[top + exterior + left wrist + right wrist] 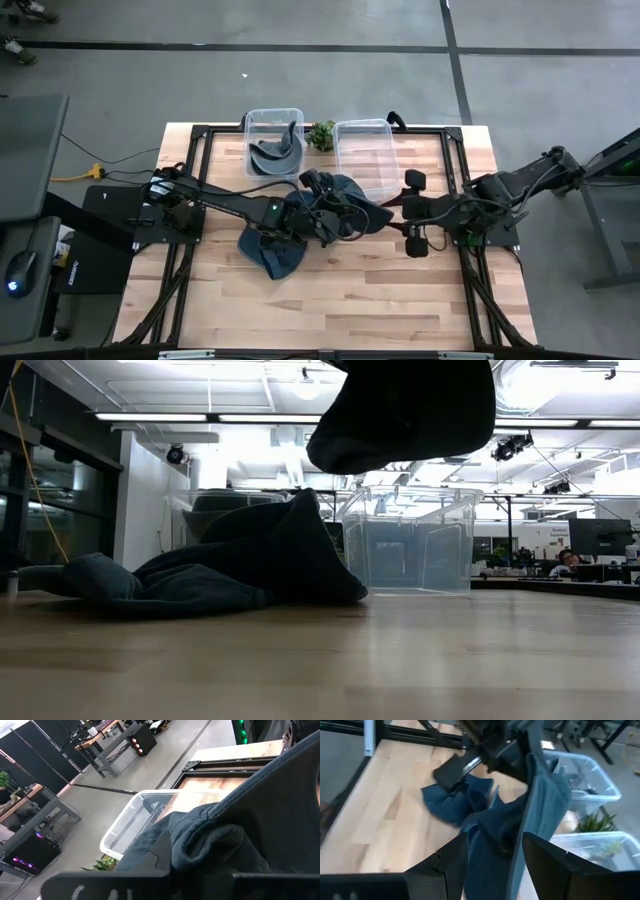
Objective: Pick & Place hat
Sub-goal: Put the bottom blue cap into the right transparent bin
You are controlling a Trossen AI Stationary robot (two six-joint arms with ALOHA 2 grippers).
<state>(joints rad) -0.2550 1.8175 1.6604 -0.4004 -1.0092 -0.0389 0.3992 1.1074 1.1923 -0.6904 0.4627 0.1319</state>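
Note:
A dark blue hat (348,203) hangs in the air over the table's middle, with my left gripper (315,203) shut on it. It shows at the top of the low view as hat (400,410). My right gripper (495,842) is open, and its fingers stand on either side of the hat's hanging cloth (530,805). A second blue hat (270,250) lies crumpled on the table below the left arm. Another hat (275,155) lies inside the left clear bin (273,118). My left gripper pinches a bunched fold of the hat (210,845) between its two fingers, coming from the table's left and slanting slightly down. The hat hangs slack below and past the fingers, lifted clear of the table. My right gripper: I cannot tell whether its fingers touch the cloth.
An empty clear bin (365,155) stands at the far edge, right of the middle, just beyond the held hat. A small green plant (322,135) sits between the two bins. Bare wood lies along the near edge.

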